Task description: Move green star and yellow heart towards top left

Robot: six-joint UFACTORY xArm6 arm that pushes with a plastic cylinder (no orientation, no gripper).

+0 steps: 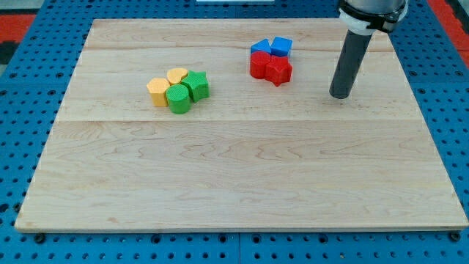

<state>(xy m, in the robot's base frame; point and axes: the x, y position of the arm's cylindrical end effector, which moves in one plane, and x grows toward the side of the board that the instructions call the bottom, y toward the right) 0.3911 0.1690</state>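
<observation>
Currently my tip point(339, 95) rests on the wooden board point(242, 183) at the view's right, touching no block; it is a plain rod with no fingers, so there is nothing to open, close or hold. Nearest to it, toward the view's left, sits a tight cluster: a red star point(279, 70) and a red cylinder point(259, 64), with two blue blocks point(271, 47) just behind them at the view's top. Farther left, well apart from the tip, is the second cluster. The green star point(196, 85) and the yellow heart point(176, 75) sit there, touching each other, packed against a green cylinder point(178, 99) and a yellow hexagon-like block point(157, 91).

By my judgement the task is barely begun: both target blocks lie near the board's middle-left, with the top-left corner open. The red and blue cluster stands between the tip and the targets, and the two neighbouring blocks could get swept along.
</observation>
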